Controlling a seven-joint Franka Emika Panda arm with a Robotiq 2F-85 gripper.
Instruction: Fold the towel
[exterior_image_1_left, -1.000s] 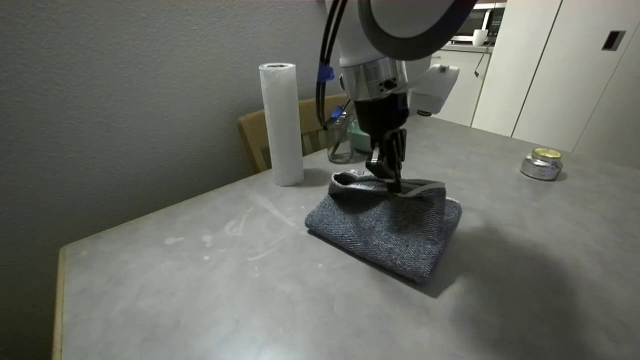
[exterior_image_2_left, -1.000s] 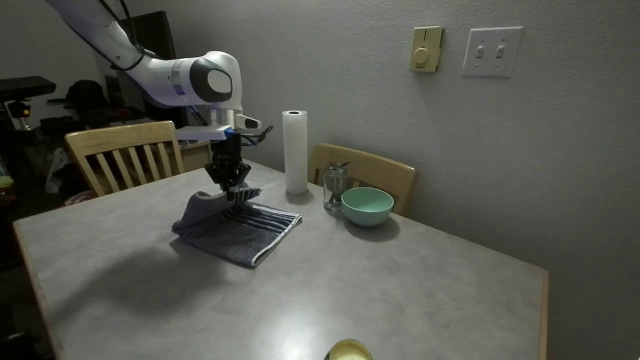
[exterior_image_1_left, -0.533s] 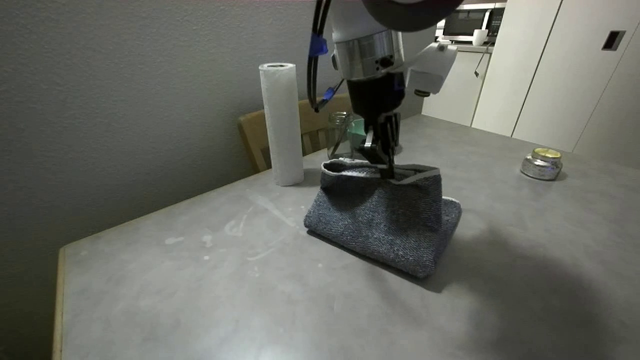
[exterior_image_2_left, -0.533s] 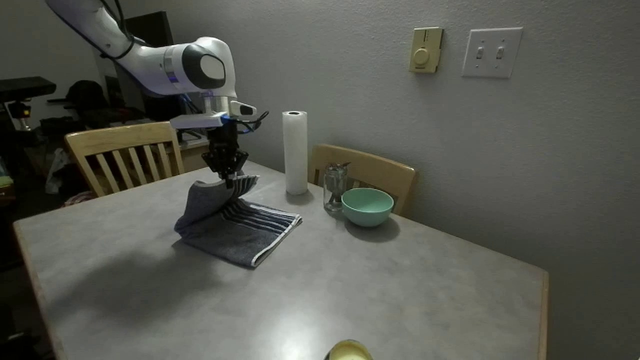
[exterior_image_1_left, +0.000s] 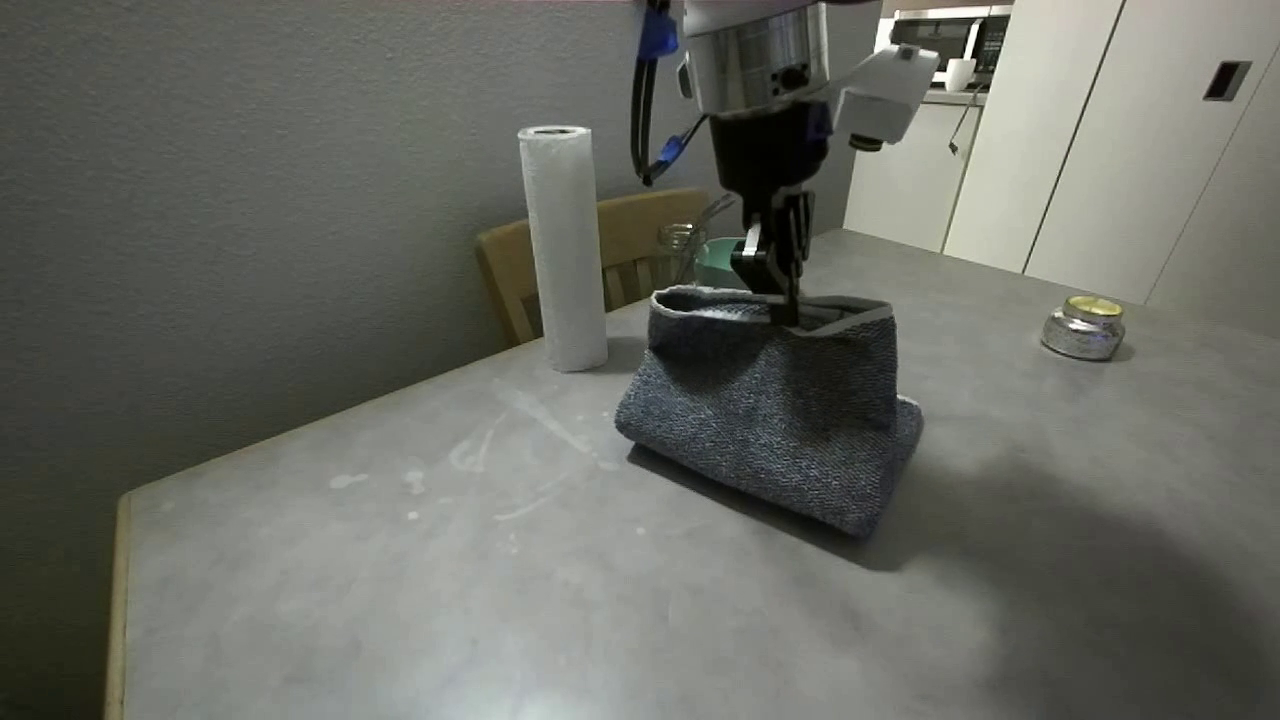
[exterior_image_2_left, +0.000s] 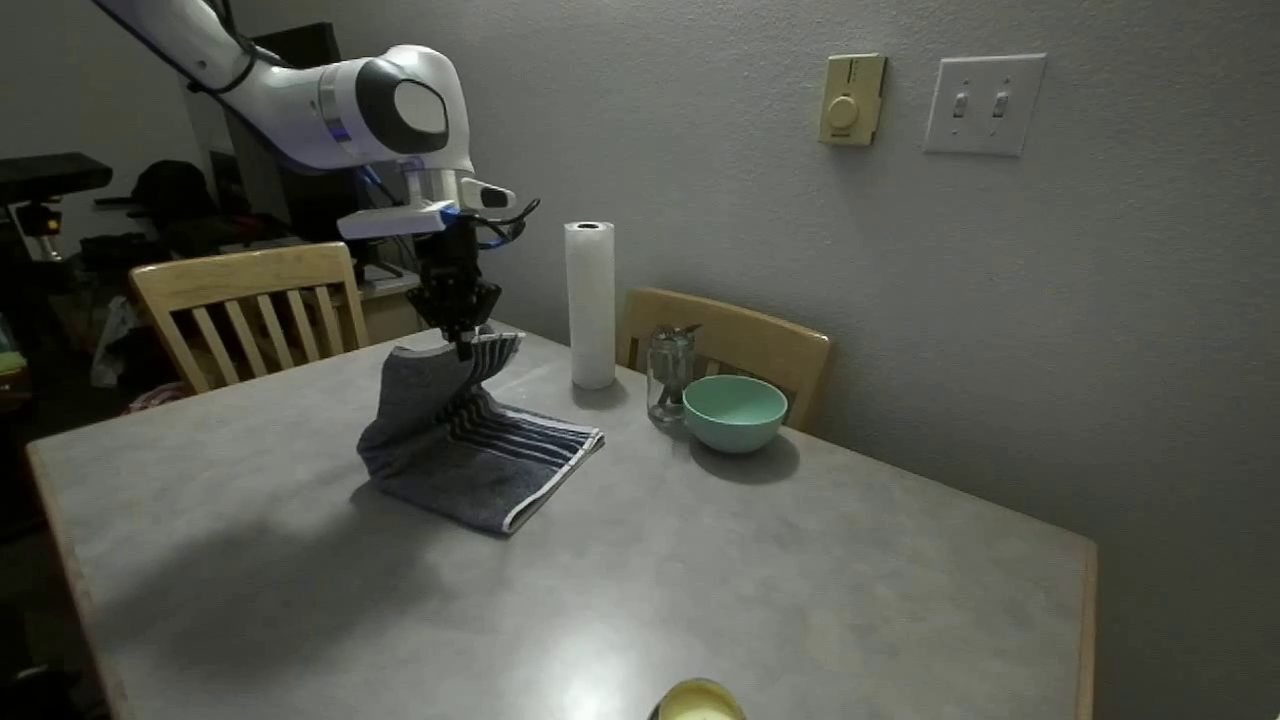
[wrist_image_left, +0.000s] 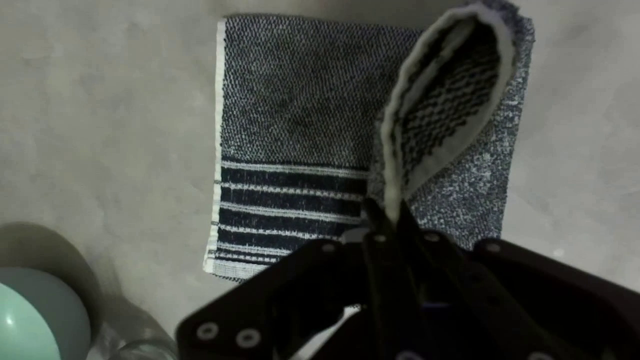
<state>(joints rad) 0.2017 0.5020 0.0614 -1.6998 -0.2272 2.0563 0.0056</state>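
Note:
The dark grey towel (exterior_image_1_left: 765, 420) is on the table, with one side raised by my gripper. Its striped band and white edge lie flat towards the bowl side in an exterior view (exterior_image_2_left: 520, 435). My gripper (exterior_image_1_left: 787, 312) points down and is shut on the white-hemmed edge of the towel, near the middle of that edge. The wrist view shows the hem pinched between the fingertips (wrist_image_left: 392, 212). There, the raised edge loops open above the flat part of the towel (wrist_image_left: 300, 95). The gripper also shows in an exterior view (exterior_image_2_left: 463, 348). Part of the towel is hidden under the gripper.
A white paper-towel roll (exterior_image_2_left: 590, 305) stands near the wall behind the towel. A glass jar with utensils (exterior_image_2_left: 670, 375) and a mint-green bowl (exterior_image_2_left: 735, 412) stand beside it. A silver candle jar (exterior_image_1_left: 1085, 330) stands further off. Wooden chairs (exterior_image_2_left: 250, 275) border the table.
My gripper has risen, and the held edge of the towel is higher than before. The fold at the towel's base has shifted slightly towards the striped flat part, which has stayed put.

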